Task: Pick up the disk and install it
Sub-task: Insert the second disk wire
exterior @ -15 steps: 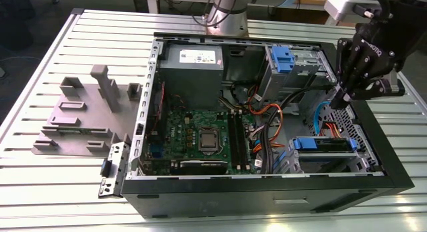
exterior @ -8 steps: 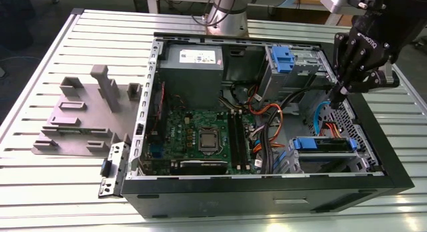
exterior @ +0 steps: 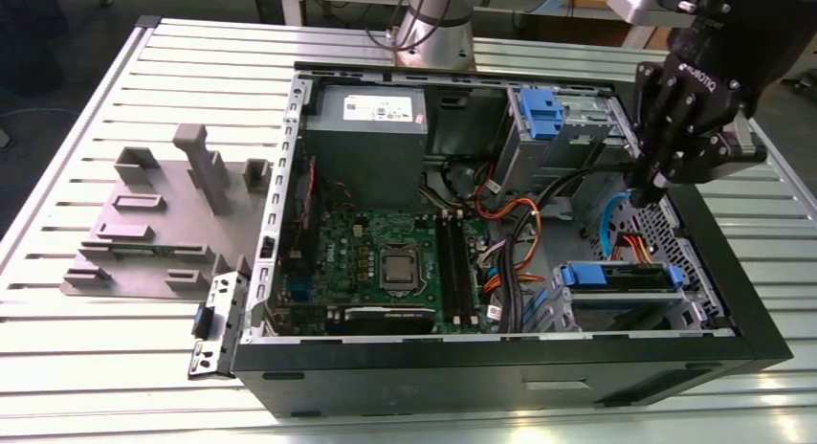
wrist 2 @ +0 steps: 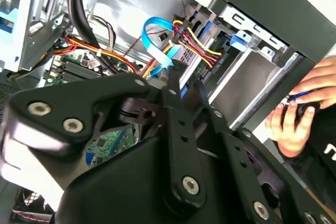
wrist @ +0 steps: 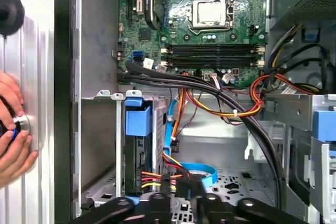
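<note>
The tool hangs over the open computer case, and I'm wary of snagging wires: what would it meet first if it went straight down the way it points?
Most likely the light blue flat ribbon cable and the red-yellow-black wire bundle lying just beyond the tool; depth is hard to judge.

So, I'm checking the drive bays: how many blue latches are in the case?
2. Upper latch on the upright cage; lower latch on the low bay, exterior view's right. Cables may hide others.

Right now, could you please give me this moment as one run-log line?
End effector: above case, exterior view's right | Disk: in bay inside case, apart from end effector | Bystander: hand beside case
</note>
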